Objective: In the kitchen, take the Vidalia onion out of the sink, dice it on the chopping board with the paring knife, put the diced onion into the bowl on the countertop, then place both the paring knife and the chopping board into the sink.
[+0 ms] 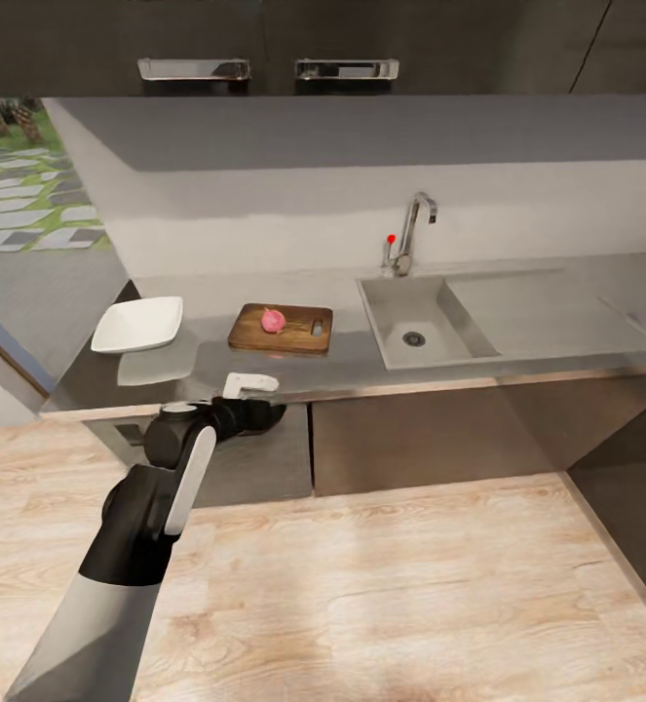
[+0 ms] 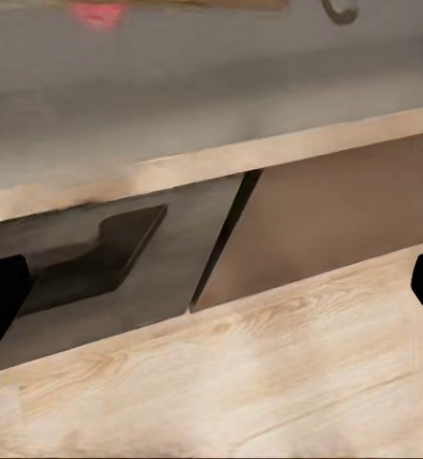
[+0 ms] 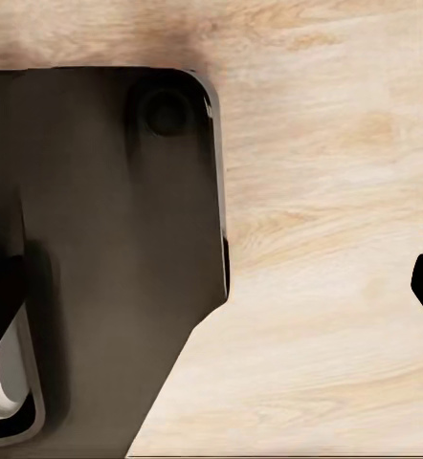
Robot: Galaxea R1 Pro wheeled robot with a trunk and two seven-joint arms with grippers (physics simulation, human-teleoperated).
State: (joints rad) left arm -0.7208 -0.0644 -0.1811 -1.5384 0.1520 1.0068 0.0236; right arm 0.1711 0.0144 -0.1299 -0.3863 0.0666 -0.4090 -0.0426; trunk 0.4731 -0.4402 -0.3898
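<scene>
- Now the onion (image 1: 273,320) is sitting on the chopping board (image 1: 281,329), between the bowl (image 1: 138,324) and the sink (image 1: 415,334).
- Left gripper (image 2: 211,292) is hanging wide open before the cabinets; right gripper (image 3: 216,296) likewise spread.

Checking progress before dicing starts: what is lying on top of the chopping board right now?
On the chopping board sits the Vidalia onion, towards the end away from the slot handle. A thin greenish mark beside it is too small to identify. The wood directly under the onion is covered.

Pinkish Vidalia onion (image 1: 273,320) sits on the chopping board (image 1: 281,329) between white bowl (image 1: 138,324) and steel sink (image 1: 412,334)
</scene>
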